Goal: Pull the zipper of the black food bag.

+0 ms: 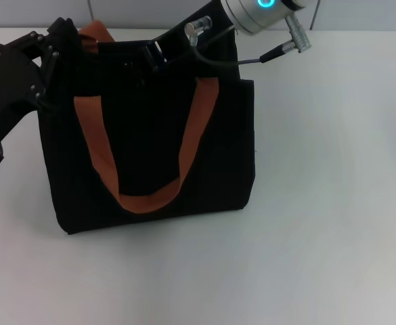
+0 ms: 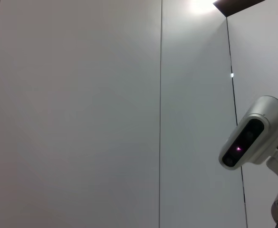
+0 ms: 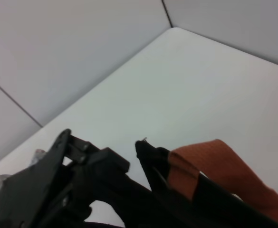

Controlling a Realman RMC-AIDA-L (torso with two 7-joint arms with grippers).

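At the bag's (image 1: 150,149) top edge my right claw (image 1: 150,57) is shut, with a zipper I cannot see, opening unclear, while my left claw (image 1: 52,51) should steady the corner.

A white table (image 1: 319,237) meets pale wall panels (image 2: 81,118); perhaps a dark ceiling gap (image 2: 236,4) above.

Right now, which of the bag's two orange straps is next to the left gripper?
The rear strap, poking up at the bag's back left corner beside the left gripper; the front strap hangs down the front panel.
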